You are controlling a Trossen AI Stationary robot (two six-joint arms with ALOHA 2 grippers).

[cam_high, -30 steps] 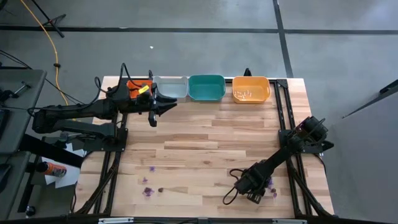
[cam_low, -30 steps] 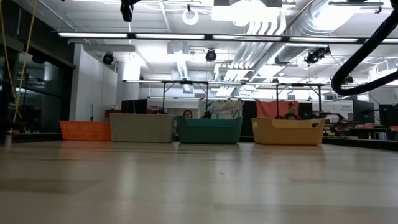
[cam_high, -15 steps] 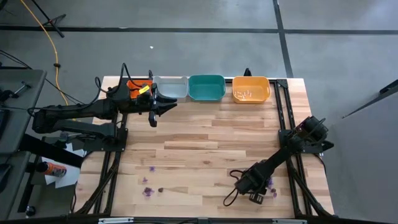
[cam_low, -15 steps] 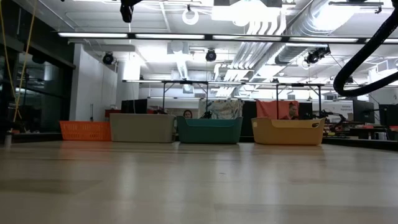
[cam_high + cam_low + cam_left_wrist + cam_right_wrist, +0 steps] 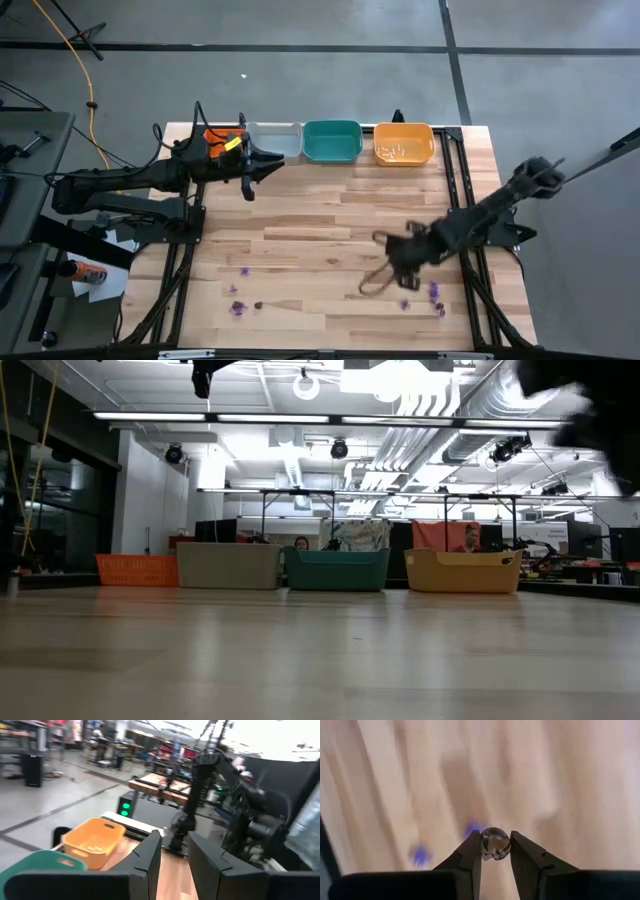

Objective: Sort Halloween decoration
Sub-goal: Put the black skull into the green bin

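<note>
The Halloween decoration shows as tiny purple trinkets on the wooden table, some at the near left (image 5: 238,307) and some at the near right (image 5: 435,291). My right gripper (image 5: 495,851) hangs above the table (image 5: 398,262), pointing down, shut on a small pale round trinket (image 5: 495,843). My left gripper (image 5: 175,857) is raised at the far left, by the grey tray (image 5: 274,140). It points level toward the table's right, and a narrow gap with nothing in it shows between its fingers. My right gripper pinches the pale round trinket by its two sides (image 5: 484,845) between the two fingertips (image 5: 472,851), coming from above and pointing down. The trinket is lifted clear of the table.
Along the far edge stand a red tray (image 5: 214,137), the grey tray, a green tray (image 5: 332,141) and an orange tray (image 5: 404,143) with pale bits in it. Bare wood lies in the table's middle (image 5: 320,230). A person shows in the room beyond the trays (image 5: 302,544).
My right gripper has risen fast from the near right of the table, by the purple trinkets there, and gone toward the far edge, turning as it went. It shows blurred now.
</note>
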